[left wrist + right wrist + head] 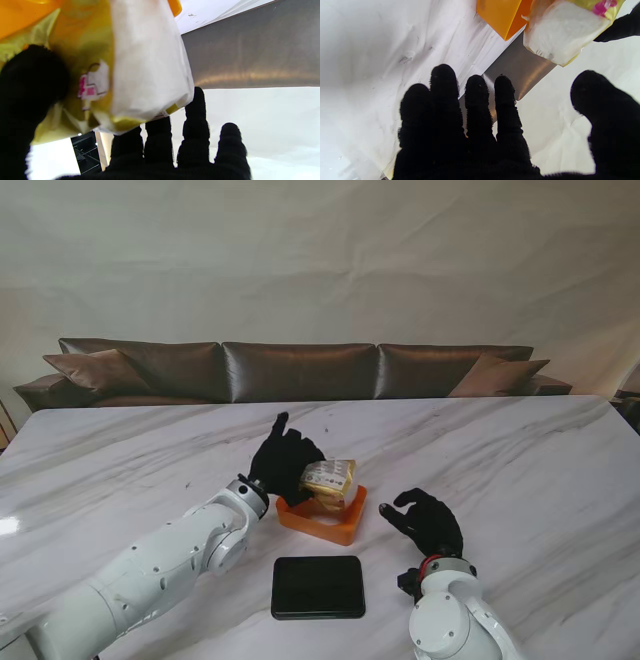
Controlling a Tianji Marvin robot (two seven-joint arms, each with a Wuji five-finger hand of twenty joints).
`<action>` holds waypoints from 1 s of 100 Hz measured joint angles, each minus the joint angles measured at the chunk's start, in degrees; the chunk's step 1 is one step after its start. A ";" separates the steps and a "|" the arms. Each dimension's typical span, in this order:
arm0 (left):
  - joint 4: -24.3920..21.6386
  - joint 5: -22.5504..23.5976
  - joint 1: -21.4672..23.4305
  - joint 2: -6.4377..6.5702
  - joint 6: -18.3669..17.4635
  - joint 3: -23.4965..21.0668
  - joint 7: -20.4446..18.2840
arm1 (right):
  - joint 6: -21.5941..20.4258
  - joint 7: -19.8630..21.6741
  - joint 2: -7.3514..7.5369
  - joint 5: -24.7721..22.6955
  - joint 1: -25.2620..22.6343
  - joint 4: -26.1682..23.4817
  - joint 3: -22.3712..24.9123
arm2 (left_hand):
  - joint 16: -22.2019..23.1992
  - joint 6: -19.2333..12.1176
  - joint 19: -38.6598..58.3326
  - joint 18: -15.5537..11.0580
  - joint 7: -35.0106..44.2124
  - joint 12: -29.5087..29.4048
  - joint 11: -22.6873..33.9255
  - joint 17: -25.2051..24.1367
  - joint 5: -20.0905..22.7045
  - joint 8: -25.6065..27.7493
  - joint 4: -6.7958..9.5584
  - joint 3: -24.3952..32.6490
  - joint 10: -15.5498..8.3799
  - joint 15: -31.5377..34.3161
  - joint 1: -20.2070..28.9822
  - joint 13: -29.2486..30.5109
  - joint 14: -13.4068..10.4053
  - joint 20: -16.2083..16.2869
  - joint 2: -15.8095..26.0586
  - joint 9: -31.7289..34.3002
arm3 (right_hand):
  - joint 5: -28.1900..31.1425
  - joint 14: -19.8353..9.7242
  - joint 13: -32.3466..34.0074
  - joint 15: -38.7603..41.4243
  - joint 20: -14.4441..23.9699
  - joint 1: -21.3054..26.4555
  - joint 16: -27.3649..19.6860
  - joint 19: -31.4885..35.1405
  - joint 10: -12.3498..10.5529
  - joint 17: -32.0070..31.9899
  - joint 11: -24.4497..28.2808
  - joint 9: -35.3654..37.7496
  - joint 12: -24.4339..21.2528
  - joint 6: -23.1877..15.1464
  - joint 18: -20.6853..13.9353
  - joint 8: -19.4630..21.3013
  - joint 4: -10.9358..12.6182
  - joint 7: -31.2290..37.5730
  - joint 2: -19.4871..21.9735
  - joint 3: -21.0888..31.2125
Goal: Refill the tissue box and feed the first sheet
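My left hand [285, 465] grips the tissue pack [329, 477] over the orange box [335, 523] to drop it in, while my right hand [428, 521] waits with fingers apart.

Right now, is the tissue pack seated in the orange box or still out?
Still out. The left hand holds the tissue pack tilted over the orange box, not seated inside.

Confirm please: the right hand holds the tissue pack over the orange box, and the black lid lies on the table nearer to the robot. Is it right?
Not quite. The left hand holds the tissue pack over the orange box, as the stand view shows; the right hand is open and holds nothing. The black lid does lie nearer to the robot.
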 measured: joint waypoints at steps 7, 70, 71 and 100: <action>0.38 -0.29 -0.30 -0.19 -0.18 0.28 0.14 | 0.11 0.03 0.00 -0.02 -0.04 -0.05 0.00 | 0.00 -0.59 0.00 -0.04 0.04 0.00 0.00 0.00 0.00 0.01 0.00 0.50 0.00 0.09 -1.06 0.00 0.00 0.01 0.00 0.00 | 0.00 -0.01 0.00 0.00 0.00 0.03 0.00 0.00 0.00 0.00 0.18 -0.60 0.00 0.00 -0.02 -0.01 0.00 0.01 0.00 0.00; 5.12 -2.81 -1.52 -1.77 -2.78 2.32 2.11 | 0.91 0.21 0.02 -0.34 -0.20 -0.56 0.00 | 0.00 -1.36 -0.75 -0.13 0.57 0.13 0.37 0.00 0.00 0.08 0.00 3.45 0.00 0.56 -8.27 -0.09 0.00 0.12 0.00 0.00 | 0.00 -0.04 0.00 -0.01 0.00 0.33 0.00 -0.01 0.00 0.03 0.57 -0.69 0.00 0.00 -0.02 -0.23 0.00 0.03 0.00 0.00; 5.16 -2.83 -1.52 -1.79 -2.81 2.33 2.15 | 0.92 0.21 0.02 -0.34 -0.20 -0.56 0.00 | 0.00 -1.36 -0.75 -0.13 0.57 0.13 0.39 -0.01 0.00 0.08 0.00 3.46 0.00 0.56 -8.46 -0.09 0.00 0.12 0.00 0.00 | 0.00 -0.04 0.00 -0.01 0.00 0.33 0.00 -0.01 0.00 0.03 0.57 -0.69 0.00 0.00 -0.02 -0.23 0.00 0.03 0.01 0.00; 6.76 -3.55 -1.71 -2.32 -3.69 2.72 3.31 | 1.15 0.28 0.02 -0.40 -0.09 -0.56 -0.13 | 0.01 -2.08 -1.14 -0.20 0.83 0.27 0.74 -1.40 -2.07 0.14 0.00 3.75 0.00 1.20 -12.47 -2.33 0.00 0.43 0.00 -0.82 | 0.01 -0.04 0.00 -0.01 0.00 0.86 0.00 -0.02 0.00 0.05 0.57 -0.69 0.00 0.00 -0.02 -0.37 0.00 0.05 0.01 0.00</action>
